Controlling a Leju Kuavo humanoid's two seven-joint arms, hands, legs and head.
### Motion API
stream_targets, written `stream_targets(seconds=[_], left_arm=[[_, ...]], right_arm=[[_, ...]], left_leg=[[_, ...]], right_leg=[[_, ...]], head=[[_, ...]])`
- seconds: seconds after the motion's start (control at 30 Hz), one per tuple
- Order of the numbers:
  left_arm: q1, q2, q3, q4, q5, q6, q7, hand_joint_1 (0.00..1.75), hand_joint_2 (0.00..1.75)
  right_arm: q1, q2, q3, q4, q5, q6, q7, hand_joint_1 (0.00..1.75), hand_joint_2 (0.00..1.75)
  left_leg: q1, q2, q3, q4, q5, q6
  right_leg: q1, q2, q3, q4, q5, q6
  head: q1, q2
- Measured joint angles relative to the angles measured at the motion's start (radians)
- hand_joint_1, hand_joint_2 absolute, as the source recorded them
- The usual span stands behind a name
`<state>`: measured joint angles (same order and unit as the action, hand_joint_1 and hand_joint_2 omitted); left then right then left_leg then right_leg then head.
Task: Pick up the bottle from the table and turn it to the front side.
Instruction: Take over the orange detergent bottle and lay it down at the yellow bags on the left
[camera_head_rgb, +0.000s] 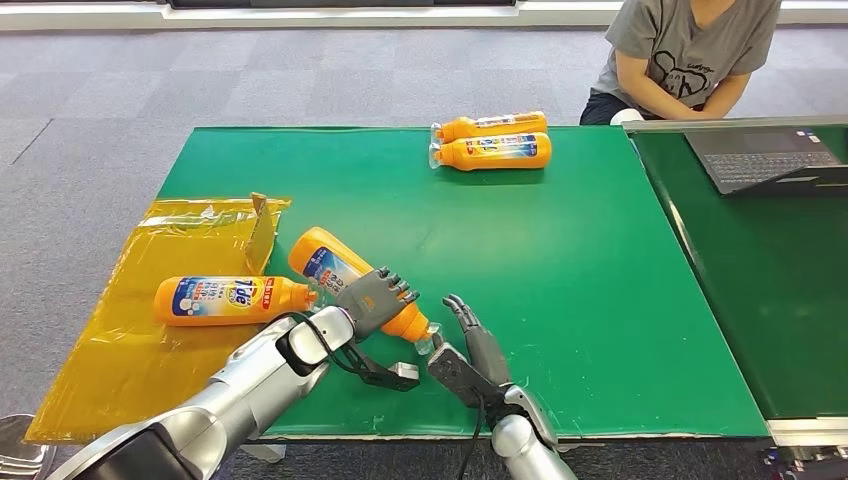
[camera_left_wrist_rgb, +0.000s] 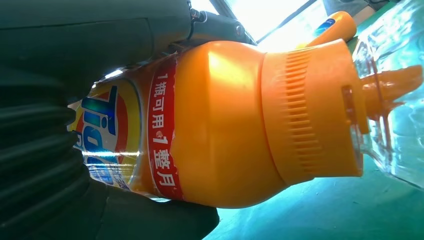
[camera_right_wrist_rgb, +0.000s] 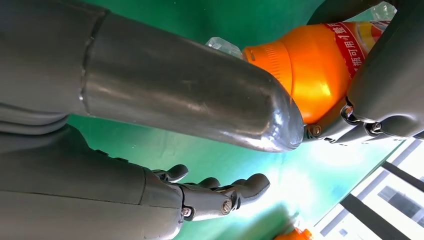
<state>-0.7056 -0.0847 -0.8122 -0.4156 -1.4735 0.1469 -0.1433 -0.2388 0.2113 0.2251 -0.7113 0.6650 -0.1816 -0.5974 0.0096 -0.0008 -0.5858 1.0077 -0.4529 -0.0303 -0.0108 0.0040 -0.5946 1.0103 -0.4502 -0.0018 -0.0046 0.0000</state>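
An orange detergent bottle (camera_head_rgb: 335, 270) with a blue and red label is held tilted above the green table (camera_head_rgb: 560, 260); my left hand (camera_head_rgb: 375, 300) grips its middle. Its clear cap (camera_head_rgb: 428, 338) points toward my right hand (camera_head_rgb: 470, 350). The left wrist view has the bottle (camera_left_wrist_rgb: 225, 130) close up, label sideways, clear cap (camera_left_wrist_rgb: 395, 100) over the spout. My right hand is open beside the cap, fingers (camera_right_wrist_rgb: 220, 192) spread; the bottle's neck (camera_right_wrist_rgb: 305, 70) lies just past its thumb (camera_right_wrist_rgb: 190, 95).
Another orange bottle (camera_head_rgb: 225, 298) lies on a yellow plastic sheet (camera_head_rgb: 130, 340) at the table's left. Two more bottles (camera_head_rgb: 492, 140) lie at the far edge. A person (camera_head_rgb: 690, 55) sits beyond the table near a laptop (camera_head_rgb: 765, 155) on the right table.
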Motion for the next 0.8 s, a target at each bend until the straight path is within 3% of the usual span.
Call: stream_targets(seconds=[0.23,0.3,0.37,0.47,0.53,0.63,0.73,0.8], left_arm=[[0.0,0.0,0.0,0.001,0.0,0.0,0.0,1.75,1.75],[-0.001,0.0,0.0,0.001,0.0,0.005,0.005,1.75,1.75],[0.022,0.014,0.013,-0.038,0.017,0.059,0.07,1.75,1.75],[0.099,0.09,0.132,-0.243,0.093,0.305,0.228,1.75,1.75],[0.129,0.131,0.304,-0.382,0.109,0.421,0.23,1.75,1.75],[0.177,0.155,0.549,-0.525,0.07,0.437,0.211,1.75,1.75],[0.252,0.163,0.681,-0.628,0.039,0.437,0.222,1.75,1.75],[0.303,0.165,0.744,-0.691,0.031,0.437,0.226,1.75,1.75]], right_arm=[[0.0,0.0,0.0,0.0,0.0,0.0,0.0,0.0,0.0],[0.0,0.0,0.0,-0.001,0.003,-0.004,0.002,0.0,0.87],[0.01,0.0,0.0,-0.011,0.041,-0.055,0.034,0.0,1.75],[0.089,-0.007,0.0,-0.126,0.159,-0.216,0.129,0.0,1.75],[0.177,-0.019,0.001,-0.296,0.265,-0.281,0.223,0.0,1.75],[0.309,-0.044,-0.002,-0.581,0.504,-0.299,0.419,0.0,1.75],[0.423,-0.064,-0.017,-0.799,0.708,-0.3,0.577,0.0,1.75],[0.481,-0.074,-0.03,-0.907,0.774,-0.305,0.628,0.0,1.75]], left_leg=[[0.0,0.0,0.0,0.0,0.0,0.0],[0.0,0.0,0.0,0.0,0.0,0.0],[0.0,0.001,0.0,0.0,0.0,0.0],[0.001,0.003,-0.002,0.0,0.001,-0.001],[0.002,0.003,-0.004,0.0,0.0,-0.001],[0.002,0.004,-0.003,-0.001,-0.002,-0.002],[0.002,0.0,-0.004,-0.002,-0.002,-0.002],[0.002,0.001,-0.005,-0.001,-0.003,-0.002]], right_leg=[[0.0,0.0,0.0,0.0,0.0,0.0],[0.0,0.0,0.0,0.0,0.0,0.0],[0.0,0.001,0.0,0.0,0.0,0.0],[0.001,0.002,-0.004,0.0,0.001,-0.001],[0.001,0.003,-0.006,0.001,0.001,-0.002],[0.001,0.003,-0.006,0.001,-0.001,-0.003],[0.002,0.0,-0.005,0.001,-0.004,-0.003],[0.002,0.0,-0.006,0.0,-0.004,-0.003]], head=[[0.0,0.0],[0.0,0.0],[0.0,0.0],[0.0,0.0],[0.0,0.0],[0.0,0.0],[0.0,0.0],[0.0,0.0]])
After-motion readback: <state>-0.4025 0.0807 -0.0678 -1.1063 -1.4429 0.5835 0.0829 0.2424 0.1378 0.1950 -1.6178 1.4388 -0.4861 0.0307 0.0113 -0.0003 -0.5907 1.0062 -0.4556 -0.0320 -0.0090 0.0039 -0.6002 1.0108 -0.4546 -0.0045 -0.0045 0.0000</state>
